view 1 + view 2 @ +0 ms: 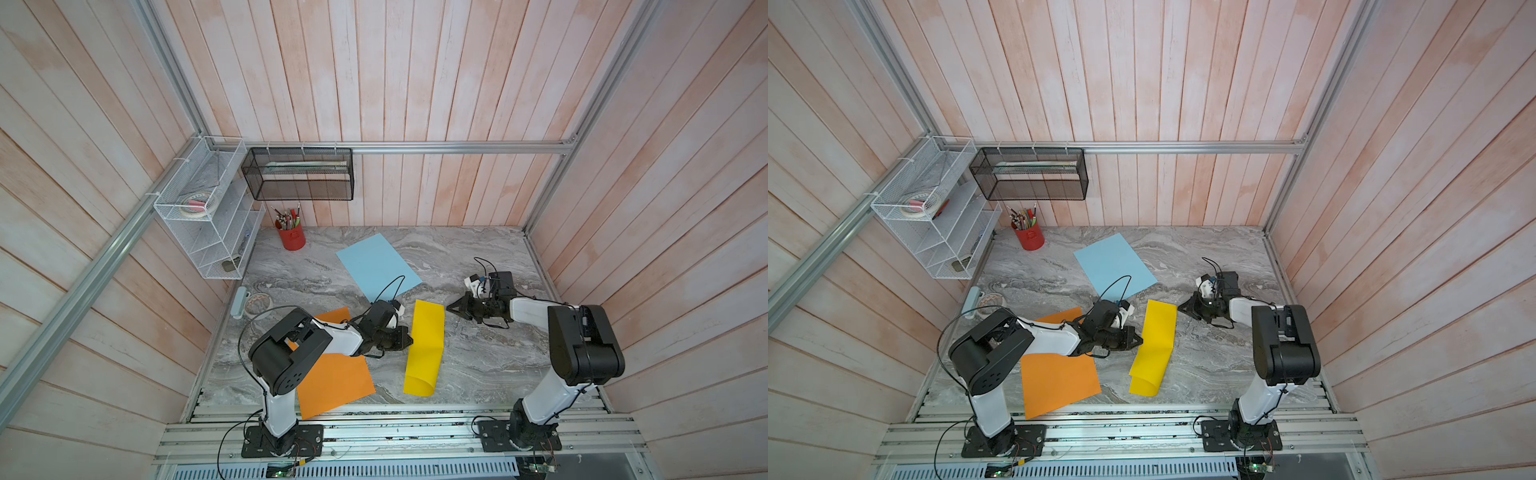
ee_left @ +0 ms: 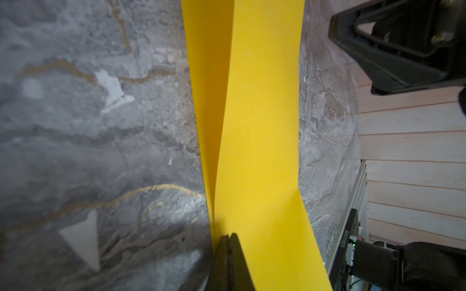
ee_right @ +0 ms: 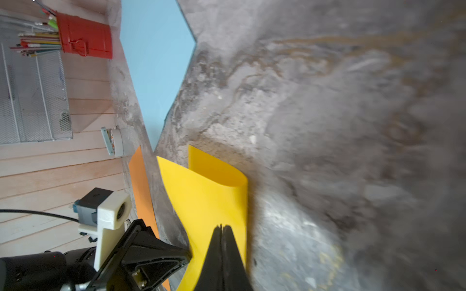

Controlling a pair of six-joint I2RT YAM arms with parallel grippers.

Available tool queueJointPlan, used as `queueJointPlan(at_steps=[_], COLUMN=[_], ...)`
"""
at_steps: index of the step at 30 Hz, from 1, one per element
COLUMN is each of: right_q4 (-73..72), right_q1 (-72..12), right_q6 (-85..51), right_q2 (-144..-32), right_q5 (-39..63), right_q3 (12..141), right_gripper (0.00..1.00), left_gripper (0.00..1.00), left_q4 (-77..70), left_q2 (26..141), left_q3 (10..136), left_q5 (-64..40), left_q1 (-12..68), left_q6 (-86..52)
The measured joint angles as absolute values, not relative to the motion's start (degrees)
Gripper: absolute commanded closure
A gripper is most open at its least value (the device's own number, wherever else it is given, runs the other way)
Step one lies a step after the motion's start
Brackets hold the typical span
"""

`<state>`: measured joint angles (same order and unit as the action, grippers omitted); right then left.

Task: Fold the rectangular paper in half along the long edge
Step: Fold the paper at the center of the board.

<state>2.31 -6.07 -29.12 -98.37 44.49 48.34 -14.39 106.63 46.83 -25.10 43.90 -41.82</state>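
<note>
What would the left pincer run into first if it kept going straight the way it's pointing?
The yellow paper. The left pincer, shut, has its tip at that folded sheet's long edge and points across it. Whether it would ride over the sheet or push it sideways is unclear from these views.

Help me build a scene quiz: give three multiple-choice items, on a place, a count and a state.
1. Where is the red cup? A. by the far wall, near the white wire rack; B. on a sheet; C. between the arms.
2. How many paper sheets lie on the table? A. two; B. three; C. four.
3. How is the yellow paper? A. flat, unfolded; B. crumpled into a ball; C. doubled over, one end bulging open.
1 A: it stands at the back edge beside the rack. 2 B: blue paper, orange paper, yellow one. 3 C: two layers show, curled open at one end.
</note>
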Motion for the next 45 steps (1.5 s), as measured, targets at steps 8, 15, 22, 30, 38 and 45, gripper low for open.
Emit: queueJointPlan(at_steps=[8, 15, 22, 30, 38, 45], right_q4=[0.14, -1.74, -1.63, 0.54, -2.02, -2.04], right_q1=[-8.58, -3.18, 1.89, -5.21, -16.82, -20.08], right_q6=[-30.39, -30.26, -28.42, -29.8, -34.48, -35.97], right_q2=[-103.48, -104.6, -103.9, -94.54, -91.55, -92.55], right_q5=[44.47, 44.8, 45.76, 45.25, 45.06, 43.79], right_q3=[50.28, 45.91, 45.08, 44.53, 40.05, 39.05], right_gripper=[1.0, 1.0, 1.0, 1.0, 1.0, 1.0], left_gripper=[1.0, 1.0, 1.0, 1.0, 1.0, 1.0], left_q4=[-14.39, -14.39, -14.35, -13.47, -14.57, -12.32], left_q2=[106.65, 106.67, 107.07, 107.15, 107.77, 109.1], left_q3=[46.83, 46.83, 47.27, 47.79, 48.01, 51.29], left_q5=[-25.1, -25.19, -25.63, -25.45, -25.47, -24.23], left_q1=[43.9, 43.9, 43.94, 43.97, 42.57, 39.72], left_q6=[-41.85, -41.85, -41.82, -41.82, -43.38, -43.4])
